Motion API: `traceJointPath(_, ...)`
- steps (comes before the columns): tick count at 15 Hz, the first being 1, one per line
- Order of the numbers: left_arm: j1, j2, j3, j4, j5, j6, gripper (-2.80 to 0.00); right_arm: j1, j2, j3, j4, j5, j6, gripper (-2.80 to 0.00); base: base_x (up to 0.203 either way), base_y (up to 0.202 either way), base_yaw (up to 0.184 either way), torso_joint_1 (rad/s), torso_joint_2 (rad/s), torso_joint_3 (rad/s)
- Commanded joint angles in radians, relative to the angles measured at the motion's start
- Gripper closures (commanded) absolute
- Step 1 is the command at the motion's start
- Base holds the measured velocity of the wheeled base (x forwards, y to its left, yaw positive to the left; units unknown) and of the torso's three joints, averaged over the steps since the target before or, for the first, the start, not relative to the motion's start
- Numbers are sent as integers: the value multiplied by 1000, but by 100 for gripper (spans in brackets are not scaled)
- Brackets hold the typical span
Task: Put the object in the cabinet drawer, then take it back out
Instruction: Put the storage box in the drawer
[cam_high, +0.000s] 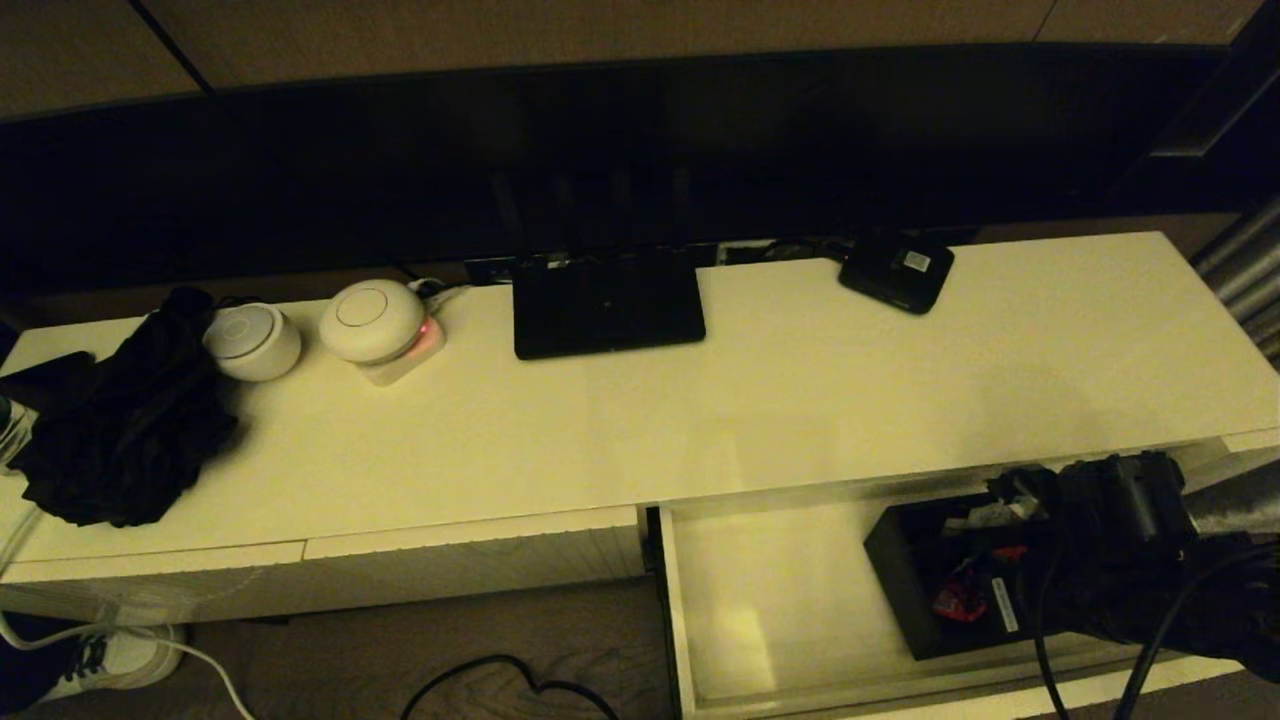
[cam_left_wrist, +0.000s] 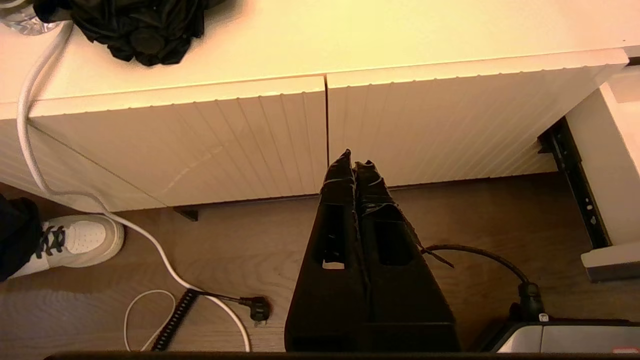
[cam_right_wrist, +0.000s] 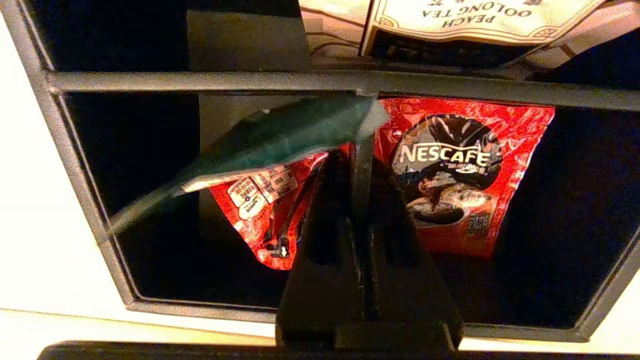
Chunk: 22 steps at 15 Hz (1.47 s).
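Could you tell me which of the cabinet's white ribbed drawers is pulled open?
The wide right-hand cabinet drawer holding the black box; the left-hand fronts sit flush.

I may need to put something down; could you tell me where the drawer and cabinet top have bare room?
Bare: the drawer floor left of the black box, and the top between router and front edge. Crowded: the drawer's right, under the right gripper.

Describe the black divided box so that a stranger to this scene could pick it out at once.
Start at the long white cabinet and drop to its open drawer at the right. The black divided box stands inside, the right gripper shut on an inner divider. Unlike the flat black device and the black router on top, it is open-topped and holds red packets.
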Motion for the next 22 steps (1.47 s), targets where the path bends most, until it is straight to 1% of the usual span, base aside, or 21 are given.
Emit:
traceJointPath(1,0,0,3,0,0,0,0,3,28,-18,-1,2,0,0,0,0,0,0,0,0)
traceJointPath(10,0,0,3,0,1,0,0,3,2,-9,3,-7,-2,0,0,0,0,0,0,0)
traceJointPath(11,0,0,3,0,1,0,0,3,-3,-13,5,-7,-2,-280,0,0,0,0,0,0)
traceJointPath(18,0,0,3,0,1,0,0,5,-39,2,6,-3,-4,-280,0,0,0,0,0,0)
traceJointPath(22,0,0,3,0,1,0,0,4,-121,1,13,1,-7,-280,0,0,0,0,0,0)
